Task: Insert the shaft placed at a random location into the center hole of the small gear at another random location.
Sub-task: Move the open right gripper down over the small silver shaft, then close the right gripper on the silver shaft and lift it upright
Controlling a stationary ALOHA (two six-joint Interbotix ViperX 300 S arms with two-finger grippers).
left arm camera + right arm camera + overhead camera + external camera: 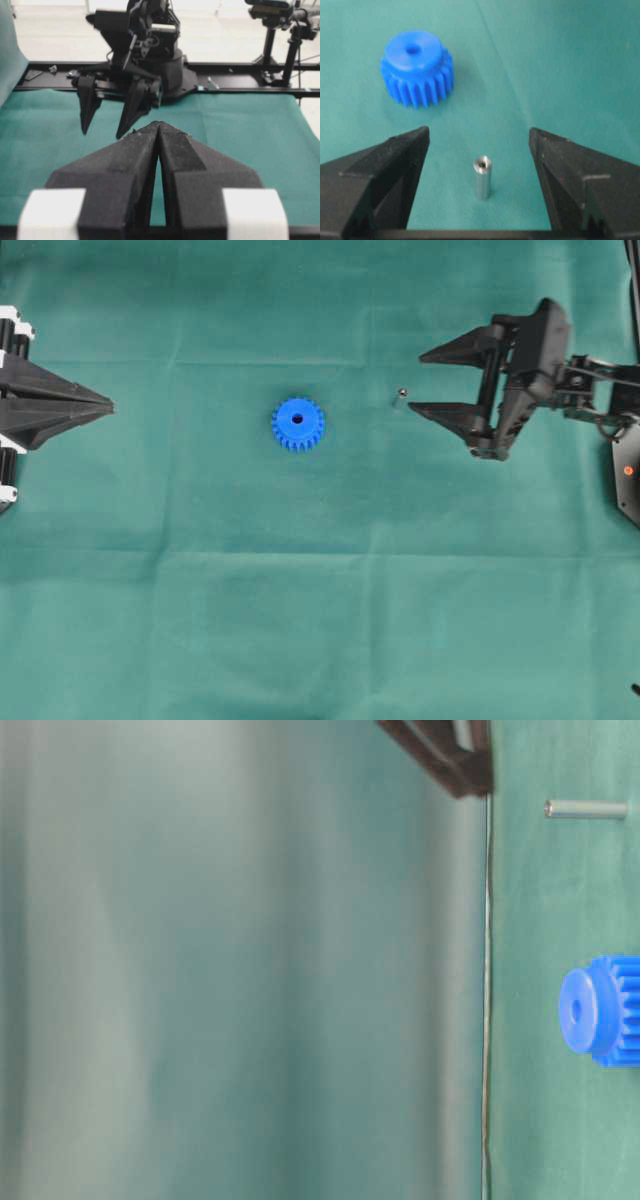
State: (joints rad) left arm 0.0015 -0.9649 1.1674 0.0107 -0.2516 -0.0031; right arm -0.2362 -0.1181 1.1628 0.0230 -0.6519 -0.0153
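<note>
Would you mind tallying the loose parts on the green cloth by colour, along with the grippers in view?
Blue parts: 1, the small gear
Silver-grey parts: 1, the shaft, standing upright
Black grippers: 2, the left gripper shut, the right gripper open
Total: 4

Creased green cloth (320,620) covering the table, black rail (240,90) along its far edge, camera stand (272,45) at two o'clock

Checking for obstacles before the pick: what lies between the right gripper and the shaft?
Nothing but bare green cloth. In the right wrist view the upright shaft stands between the open fingers of the right gripper, untouched.
</note>
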